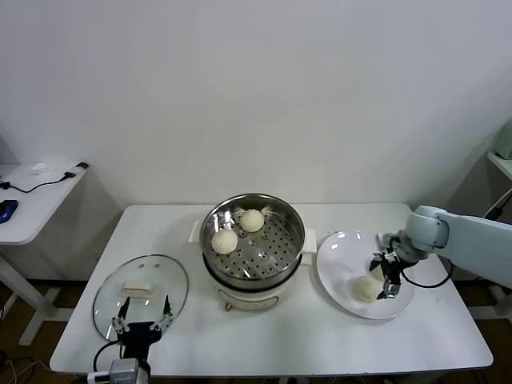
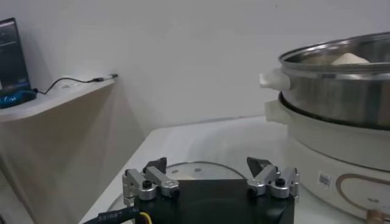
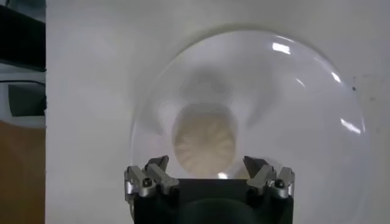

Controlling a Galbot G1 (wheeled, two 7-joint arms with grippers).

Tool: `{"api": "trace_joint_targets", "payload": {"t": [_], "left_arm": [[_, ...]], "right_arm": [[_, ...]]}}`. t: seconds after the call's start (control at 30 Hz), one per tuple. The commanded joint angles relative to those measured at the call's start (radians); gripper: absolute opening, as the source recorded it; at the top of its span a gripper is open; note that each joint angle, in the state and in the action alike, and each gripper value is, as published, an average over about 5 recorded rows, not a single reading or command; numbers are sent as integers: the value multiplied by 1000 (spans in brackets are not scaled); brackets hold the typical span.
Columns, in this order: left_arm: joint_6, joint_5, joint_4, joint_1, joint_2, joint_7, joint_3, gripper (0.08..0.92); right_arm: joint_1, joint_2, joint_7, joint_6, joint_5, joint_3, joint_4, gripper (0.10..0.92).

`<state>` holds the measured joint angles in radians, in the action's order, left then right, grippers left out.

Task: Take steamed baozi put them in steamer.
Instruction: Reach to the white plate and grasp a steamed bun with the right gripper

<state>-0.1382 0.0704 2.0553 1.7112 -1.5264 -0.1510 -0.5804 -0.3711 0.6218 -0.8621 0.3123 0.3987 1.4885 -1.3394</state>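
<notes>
Over plate [image 1: 336,276], right claw [image 3: 207,168] wide above 1 baozi [image 3: 204,141], 2 baozi [image 1: 225,241] in steamer [image 1: 292,220], left claw [image 2: 210,171] wide

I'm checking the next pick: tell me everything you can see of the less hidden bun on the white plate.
The bun is small, round and cream-white, with pleats radiating from its top in the right wrist view. It sits beside another bun on the white plate, right of the steamer. The right gripper hangs open over it, not gripping.
</notes>
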Motion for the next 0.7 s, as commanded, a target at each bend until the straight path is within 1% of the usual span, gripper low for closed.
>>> {"api": "trace_joint_targets", "payload": {"t": [0.03, 0.3, 0.7], "left_arm": [[0, 0, -2, 0, 1, 0, -1, 823], [1, 1, -3, 0, 0, -2, 1, 823], [1, 5, 1, 2, -2, -3, 7, 823]], "right_arm": [[57, 25, 26, 12, -8, -30, 14, 823], [58, 42, 29, 17, -14, -28, 19, 814], [2, 37, -5, 10, -27, 5, 2, 696]]}}
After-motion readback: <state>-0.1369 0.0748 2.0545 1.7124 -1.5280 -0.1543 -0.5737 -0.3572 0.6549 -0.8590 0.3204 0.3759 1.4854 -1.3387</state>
